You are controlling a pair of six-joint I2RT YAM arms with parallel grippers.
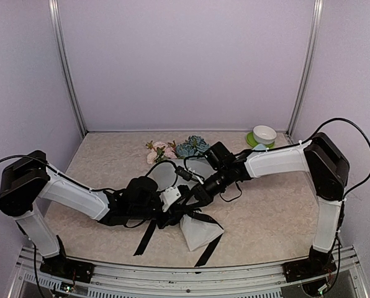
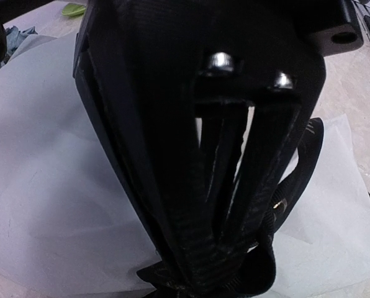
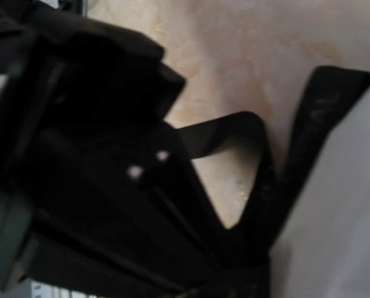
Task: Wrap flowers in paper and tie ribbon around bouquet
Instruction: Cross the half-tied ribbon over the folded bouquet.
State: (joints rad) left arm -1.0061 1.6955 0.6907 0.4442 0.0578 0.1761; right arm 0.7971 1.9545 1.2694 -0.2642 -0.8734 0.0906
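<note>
The bouquet lies across the middle of the table, with pink and blue flowers (image 1: 174, 149) at its far end and the white paper (image 1: 200, 231) cone pointing toward the near edge. A black ribbon (image 1: 146, 238) crosses the cone, its tails trailing onto the table on both sides. My left gripper (image 1: 177, 213) comes in from the left and is shut, with a ribbon (image 2: 304, 162) loop bunched at its fingertips (image 2: 217, 268) over the paper (image 2: 48, 186). My right gripper (image 1: 192, 199) comes in from the right, its jaws closed on a ribbon (image 3: 259, 146) loop beside the paper (image 3: 349, 217).
A white bowl (image 1: 264, 133) on a green dish stands at the back right corner. Pale walls and metal posts (image 1: 69, 68) enclose the table. The right arm's cable (image 1: 233, 196) hangs near the bouquet.
</note>
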